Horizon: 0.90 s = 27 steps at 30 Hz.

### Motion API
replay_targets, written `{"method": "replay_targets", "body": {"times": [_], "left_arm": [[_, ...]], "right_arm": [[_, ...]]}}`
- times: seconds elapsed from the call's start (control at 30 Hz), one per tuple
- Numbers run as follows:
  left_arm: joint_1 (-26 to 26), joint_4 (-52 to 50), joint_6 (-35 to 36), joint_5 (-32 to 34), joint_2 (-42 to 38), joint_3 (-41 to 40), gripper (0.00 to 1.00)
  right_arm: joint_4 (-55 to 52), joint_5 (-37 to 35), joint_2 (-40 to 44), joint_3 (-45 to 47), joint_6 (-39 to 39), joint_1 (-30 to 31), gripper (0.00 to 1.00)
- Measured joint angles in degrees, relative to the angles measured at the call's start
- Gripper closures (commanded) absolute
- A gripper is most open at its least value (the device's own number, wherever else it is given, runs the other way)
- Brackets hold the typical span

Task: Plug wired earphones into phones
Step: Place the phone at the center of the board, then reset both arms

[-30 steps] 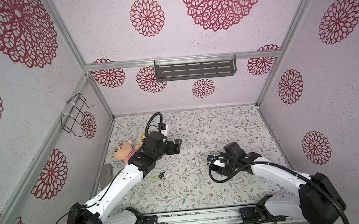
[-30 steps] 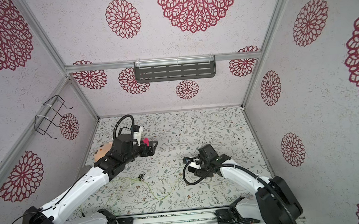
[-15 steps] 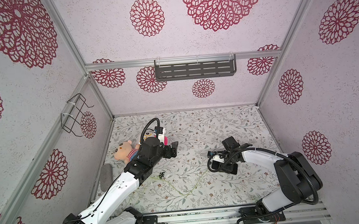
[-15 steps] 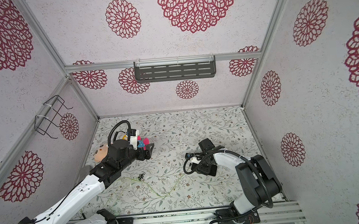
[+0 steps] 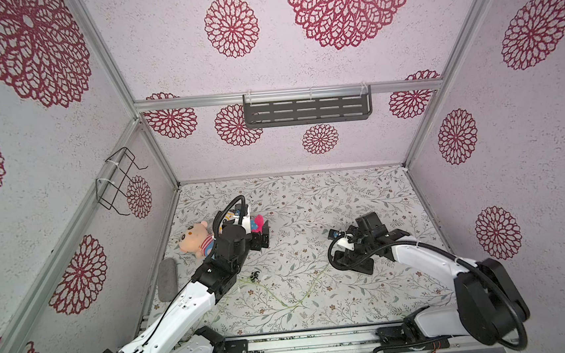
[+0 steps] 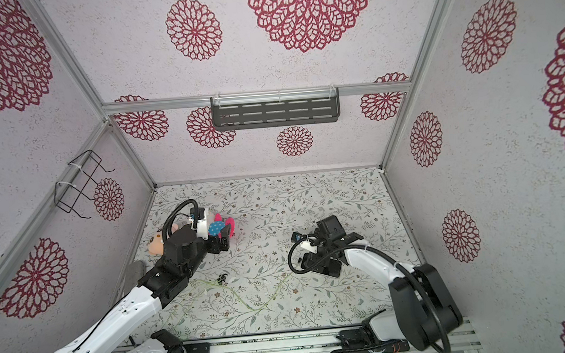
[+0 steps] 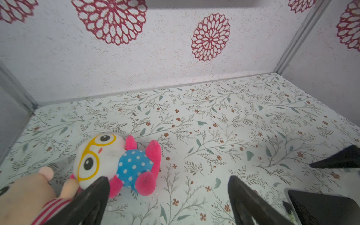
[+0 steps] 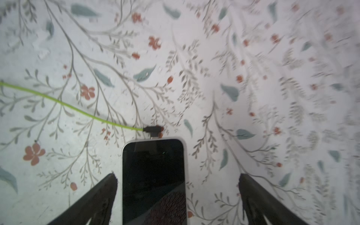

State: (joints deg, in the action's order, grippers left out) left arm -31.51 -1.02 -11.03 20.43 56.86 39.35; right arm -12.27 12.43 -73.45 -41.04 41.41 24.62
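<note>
Spanning the whole floor of a cell walled in pale panels with red rosettes: floral-print table (image 5: pixel 310 199). Reaching in from the near edge, left arm (image 5: pixel 187 302) on the left side and right arm (image 5: pixel 425 257) on the right, both white with black joints. Hanging on the back wall, dark slotted shelf (image 5: pixel 307 111); clipped to the left wall, black wire basket (image 5: pixel 119 183). Lying by the left wall, peach bear doll (image 5: pixel 195 241) in a striped top, and right beside it on the far side, white-headed plush (image 7: pixel 116 161) with yellow spectacles, blue dotted body and pink limbs. Resting nearer the front along that same wall, grey oval pad (image 5: pixel 167 279). Held just beside the two toys, left gripper (image 7: pixel 167 178), fingers spread wide and holding nothing. Poised low over the right-centre of the table, right gripper (image 8: pixel 177 174), fingers likewise wide apart, straddling the phone without touching it. Lying flat and face up under that gripper, black phone (image 8: pixel 153 175), glossy and pale-rimmed. Trailing from the phone across the middle of the table towards the left arm, thin yellow-green earphone cable (image 8: pixel 68 105), slack and curving. Sitting at its end, small black angled plug (image 8: pixel 153 129), touching the phone's short edge, bright stem meeting that edge; whether fully seated, impossible to tell. Resting near the left arm, tiny black-and-white earbuds (image 5: pixel 255 275).
</note>
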Motion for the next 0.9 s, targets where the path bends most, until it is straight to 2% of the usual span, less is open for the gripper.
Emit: {"method": "replay_targets", "body": {"times": [0.13, 0.23, 0.37, 0.5, 0.6, 0.73, 0.9], "left_arm": [[2.8, 4.4, 0.2, 6.9, -2.3, -3.2, 0.02], [6.5, 6.5, -1.7, 12.4, -3.0, -4.8, 0.02], [11.6, 6.1, -8.0, 24.0, -0.5, -4.8, 0.02], [16.0, 2.5, -12.7, 30.0, 4.0, -3.2, 0.02], [18.3, -0.7, -15.5, 32.0, 7.8, -1.8, 0.02], [18.6, -3.5, -16.7, 34.5, 11.5, -1.9, 0.03], [19.1, 4.0, -9.8, 36.0, 9.0, -7.9, 0.03]], "right_arm": [[14.1, -0.7, 10.5, 7.0, -7.3, -0.1, 0.01], [25.6, -5.5, 13.7, 12.3, -13.3, -0.3, 0.01], [37.0, -17.6, 10.6, 15.8, -19.7, -2.3, 0.01], [45.9, -26.5, 8.0, 19.6, -24.2, -5.8, 0.01], [51.0, -29.2, 7.9, 23.2, -28.0, -9.4, 0.01], [57.5, -30.8, 6.2, 26.9, -33.1, -13.3, 0.01], [65.5, -30.8, -0.8, 29.1, -36.1, -15.0, 0.01]]}}
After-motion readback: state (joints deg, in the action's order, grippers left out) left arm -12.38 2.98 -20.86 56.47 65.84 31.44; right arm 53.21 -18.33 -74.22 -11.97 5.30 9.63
